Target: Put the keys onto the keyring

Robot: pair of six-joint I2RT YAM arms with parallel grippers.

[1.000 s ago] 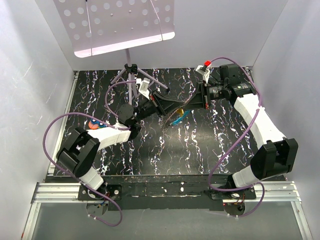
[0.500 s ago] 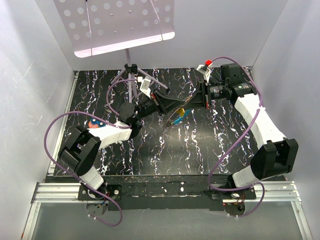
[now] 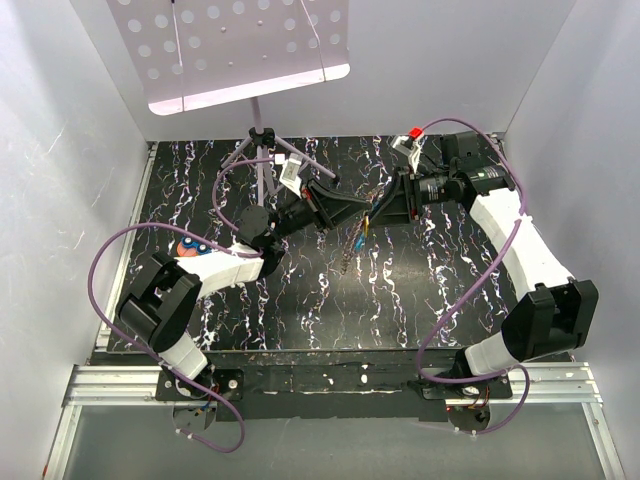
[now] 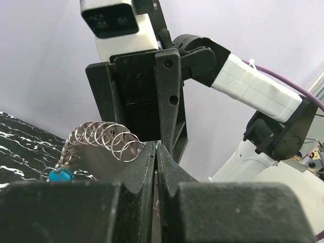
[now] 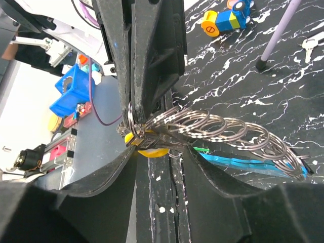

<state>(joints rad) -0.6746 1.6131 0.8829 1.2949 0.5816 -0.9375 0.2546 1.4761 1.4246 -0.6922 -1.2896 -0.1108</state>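
Observation:
My left gripper (image 3: 352, 212) reaches in from the left and is shut on the keyring (image 5: 132, 119); its fingers (image 4: 147, 162) press together on the thin wire. A coil of steel wire (image 4: 101, 137) hangs off the keyring. The yellow-orange key (image 5: 152, 150) sits on the ring, just in front of my right gripper (image 5: 161, 154). That gripper stands open, fingers spread either side of the key head, not pinching it. The blue key (image 5: 253, 164) dangles alongside the coil; its head (image 4: 61, 175) also shows in the left wrist view. Both grippers meet tip to tip above mid-table (image 3: 365, 215).
A tripod stand (image 3: 262, 160) with a perforated white plate (image 3: 240, 45) rises at the back. Coloured toy blocks (image 3: 195, 248) lie by the left arm. A loose silver key (image 5: 311, 43) rests on the black marbled table (image 3: 420, 290). White walls close in both sides.
My right gripper has opened and drawn back slightly. The keys and coil now hang straighter down from the ring held by the left gripper, which stayed shut and barely moved.

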